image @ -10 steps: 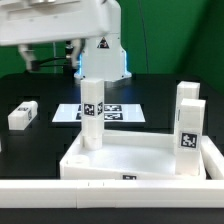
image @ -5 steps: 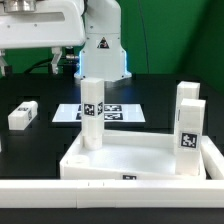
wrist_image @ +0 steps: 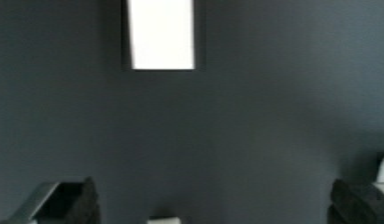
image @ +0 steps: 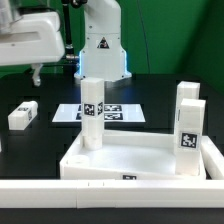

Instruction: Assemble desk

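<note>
Exterior view first: the black table fills the scene, with bare surface on the exterior view's left. The white desk top sits at the front, rim up. Three white legs stand upright in it: one at the back left corner, two close together on the right, one partly hidden behind the other. The marker board lies behind the tray, partly covered by the standing leg. A fourth leg lies loose on the table, well apart to the left. The arm hangs high at upper left, its gripper barely visible. From the wrist view, the fingers stand wide apart, holding nothing, above the dark table with that loose leg lying beyond them.
</note>
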{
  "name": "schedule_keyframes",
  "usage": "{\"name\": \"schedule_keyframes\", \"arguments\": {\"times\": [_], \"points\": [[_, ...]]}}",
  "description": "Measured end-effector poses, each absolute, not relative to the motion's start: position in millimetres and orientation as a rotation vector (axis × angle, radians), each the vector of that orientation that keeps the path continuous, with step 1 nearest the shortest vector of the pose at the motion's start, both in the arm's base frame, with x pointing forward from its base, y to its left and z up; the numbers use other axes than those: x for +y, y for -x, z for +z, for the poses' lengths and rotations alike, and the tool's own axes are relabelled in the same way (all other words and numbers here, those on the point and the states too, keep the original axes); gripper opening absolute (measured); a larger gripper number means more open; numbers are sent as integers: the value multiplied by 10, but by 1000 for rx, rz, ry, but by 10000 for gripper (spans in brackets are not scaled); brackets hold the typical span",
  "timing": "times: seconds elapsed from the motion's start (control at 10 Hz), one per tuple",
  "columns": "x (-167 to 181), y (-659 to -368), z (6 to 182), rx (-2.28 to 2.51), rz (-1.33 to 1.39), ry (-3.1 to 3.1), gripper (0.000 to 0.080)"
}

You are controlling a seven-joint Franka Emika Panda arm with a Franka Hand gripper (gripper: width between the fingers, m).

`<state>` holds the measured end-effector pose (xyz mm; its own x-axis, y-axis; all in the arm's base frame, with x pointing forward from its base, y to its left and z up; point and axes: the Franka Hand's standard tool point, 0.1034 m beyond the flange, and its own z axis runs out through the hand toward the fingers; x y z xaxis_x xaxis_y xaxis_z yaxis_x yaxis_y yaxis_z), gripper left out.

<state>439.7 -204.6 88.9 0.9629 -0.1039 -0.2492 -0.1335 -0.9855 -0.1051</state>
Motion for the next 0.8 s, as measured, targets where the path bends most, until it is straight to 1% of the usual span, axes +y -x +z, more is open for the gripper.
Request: {"name": "schedule_keyframes", "arguments": {"times": [0.1,0.2,0.5,0.7,0.8], "points": [[-2070,-4371,852,222,535,2946,649],[-2070,-4466,857,209,552,2952,649],[-2045,-4354,820,188,825,2864,649],[-2139,-4188,529,162,1067,2812,649],[-2160,-4111,458,160,1203,2753,649]]}}
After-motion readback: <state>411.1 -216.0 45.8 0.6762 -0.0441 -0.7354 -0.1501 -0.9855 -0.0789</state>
